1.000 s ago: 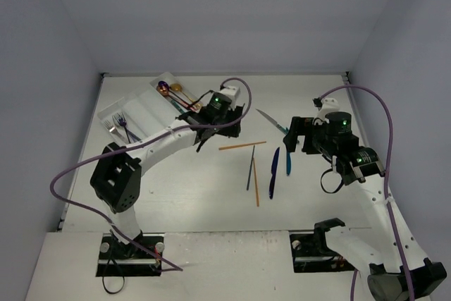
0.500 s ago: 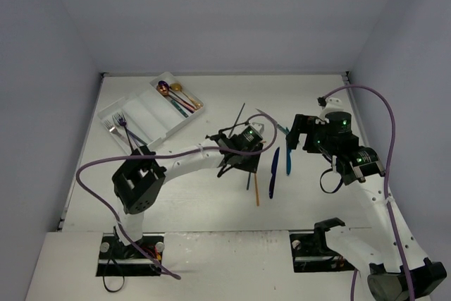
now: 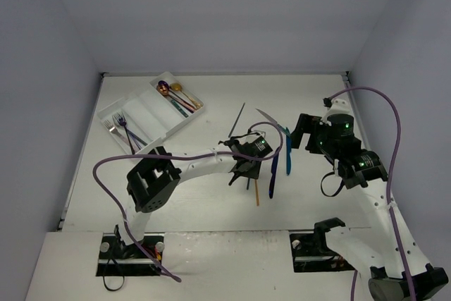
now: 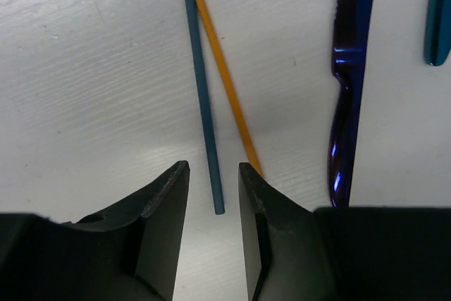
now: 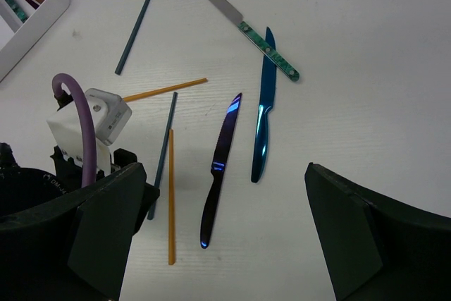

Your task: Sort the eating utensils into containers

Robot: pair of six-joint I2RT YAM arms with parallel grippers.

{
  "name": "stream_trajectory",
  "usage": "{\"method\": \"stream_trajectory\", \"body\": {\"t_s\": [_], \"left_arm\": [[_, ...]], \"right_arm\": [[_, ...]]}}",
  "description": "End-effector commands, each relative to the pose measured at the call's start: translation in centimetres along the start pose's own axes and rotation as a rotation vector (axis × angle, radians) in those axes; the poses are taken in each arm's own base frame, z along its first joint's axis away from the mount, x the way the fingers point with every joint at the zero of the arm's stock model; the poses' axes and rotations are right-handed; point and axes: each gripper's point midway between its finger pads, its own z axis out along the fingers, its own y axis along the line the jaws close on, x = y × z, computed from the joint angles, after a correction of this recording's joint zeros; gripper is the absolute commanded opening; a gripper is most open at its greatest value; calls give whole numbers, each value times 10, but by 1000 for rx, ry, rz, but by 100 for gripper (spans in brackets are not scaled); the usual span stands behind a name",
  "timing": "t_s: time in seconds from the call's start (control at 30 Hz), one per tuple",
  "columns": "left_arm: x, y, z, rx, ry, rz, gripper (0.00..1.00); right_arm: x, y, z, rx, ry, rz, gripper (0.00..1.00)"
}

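Along the near edge, the white table [image 3: 211, 216] is bare. At mid-table the left gripper [image 4: 213, 168] has its fingers narrowly apart, astride the near tip of a blue chopstick [image 4: 201, 75]. An orange chopstick [image 4: 227, 86] lies close beside it, and a purple knife [image 4: 349, 68] lies to the right. The right gripper [image 5: 224, 174] hangs spread wide, holding nothing. At far left, the tray [image 3: 150, 109] holds forks [image 3: 118, 125] and spoons [image 3: 169, 89]. Pale walls close in the left, right and far sides.

Pale lavender walls [image 3: 211, 12] enclose a white wood-grain table [image 3: 211, 206].
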Motion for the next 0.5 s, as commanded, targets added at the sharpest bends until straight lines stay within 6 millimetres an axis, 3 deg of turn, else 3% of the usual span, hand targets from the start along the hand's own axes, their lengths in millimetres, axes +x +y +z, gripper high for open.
{"method": "stream_trajectory", "body": {"t_s": [0.0, 0.3, 0.47], "left_arm": [[-14, 2, -2, -21, -21, -7, 30], [-2, 3, 20, -35, 32, 13, 27], [10, 21, 18, -77, 72, 15, 10]], "right_arm": [[-10, 5, -3, -15, -49, -4, 94], [-11, 5, -7, -19, -59, -1, 94], [-11, 4, -9, -20, -66, 6, 94]]}}
